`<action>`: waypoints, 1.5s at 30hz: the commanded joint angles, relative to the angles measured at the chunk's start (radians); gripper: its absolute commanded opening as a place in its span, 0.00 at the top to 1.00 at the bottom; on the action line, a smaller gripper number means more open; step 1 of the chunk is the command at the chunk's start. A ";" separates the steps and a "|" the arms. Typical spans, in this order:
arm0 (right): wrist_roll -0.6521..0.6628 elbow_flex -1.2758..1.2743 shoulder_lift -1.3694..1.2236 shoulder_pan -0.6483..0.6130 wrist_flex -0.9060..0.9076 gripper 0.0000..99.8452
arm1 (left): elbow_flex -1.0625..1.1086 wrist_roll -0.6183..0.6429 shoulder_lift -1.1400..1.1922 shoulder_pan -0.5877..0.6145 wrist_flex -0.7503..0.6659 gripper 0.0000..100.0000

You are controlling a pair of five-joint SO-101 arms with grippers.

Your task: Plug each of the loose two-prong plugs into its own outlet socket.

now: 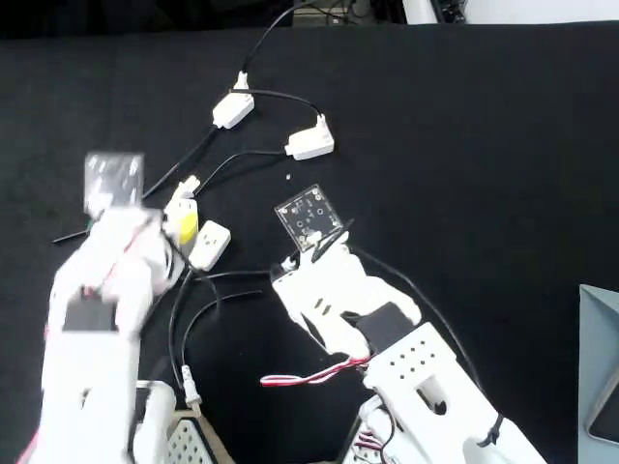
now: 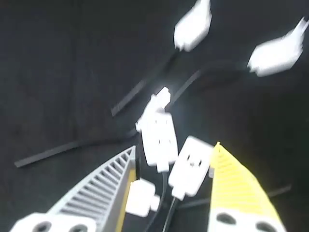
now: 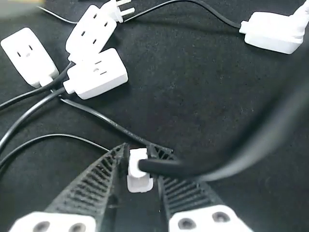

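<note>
One plug stands clamped in the right tool, its cord leaving crosswise; left tool gapes wide.

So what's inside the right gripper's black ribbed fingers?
A small white plug sits clamped in the right gripper, with a black cable leading off it. Its prongs are covered, so which way they point cannot be told.

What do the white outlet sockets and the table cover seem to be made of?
Outlet sockets: probably hard moulded plastic, smooth and slightly glossy, with crisp edges and slots. Table cover: likely black cloth, matte, with a fine speckled weave.
</note>
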State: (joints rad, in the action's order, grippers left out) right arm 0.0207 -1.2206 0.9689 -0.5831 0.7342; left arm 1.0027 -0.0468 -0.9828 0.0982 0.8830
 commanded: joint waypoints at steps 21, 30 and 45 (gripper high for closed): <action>-0.009 -0.012 -0.005 0.017 -0.018 0.99 | -0.668 -0.017 1.083 0.027 -0.012 0.76; -0.006 -0.024 -0.005 0.017 -0.020 0.99 | -0.668 -0.018 1.109 0.027 -0.014 0.87; -0.008 -0.027 -0.005 0.017 -0.020 0.99 | -0.834 -0.017 1.109 0.021 0.236 0.84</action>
State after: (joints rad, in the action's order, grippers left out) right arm 0.0207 -1.2513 0.9674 -0.5785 0.7342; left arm 0.2539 -0.0560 0.1389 0.1166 1.0395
